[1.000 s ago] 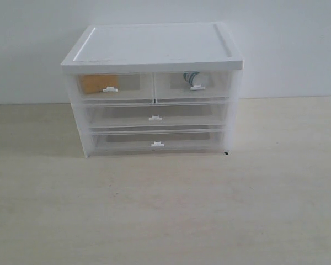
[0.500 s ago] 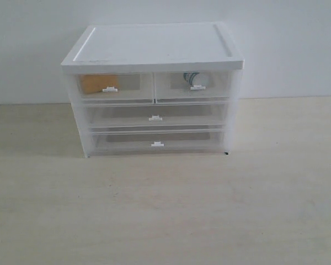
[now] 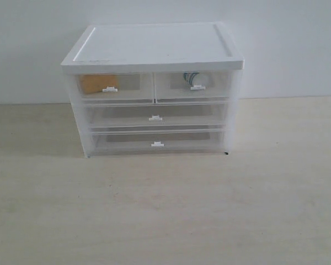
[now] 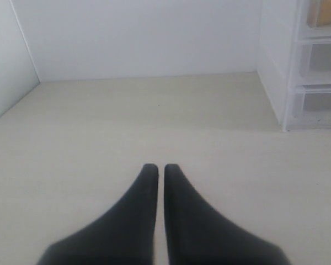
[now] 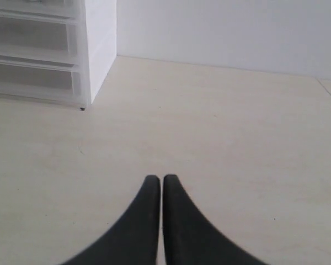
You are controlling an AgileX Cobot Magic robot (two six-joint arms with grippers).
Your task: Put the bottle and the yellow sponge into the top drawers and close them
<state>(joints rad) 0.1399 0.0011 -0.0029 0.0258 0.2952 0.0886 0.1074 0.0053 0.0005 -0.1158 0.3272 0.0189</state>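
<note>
Left claw (image 4: 158,168) was pressed together, holding nothing, well above the table (image 4: 127,116). Well apart from it stood the cabinet (image 4: 276,61), and a bit of the sponge (image 4: 325,11) showed through a drawer.

Right claw (image 5: 157,179) was pressed together too, with nothing in it. It was also well apart from the cabinet.

Seen from the front, the sponge lay in the left top drawer (image 3: 129,84). The bottle (image 3: 191,77) lay in the right top drawer (image 3: 218,84). Both top drawers were pushed in. The two wide drawers (image 3: 121,117) below were shut as well.
</note>
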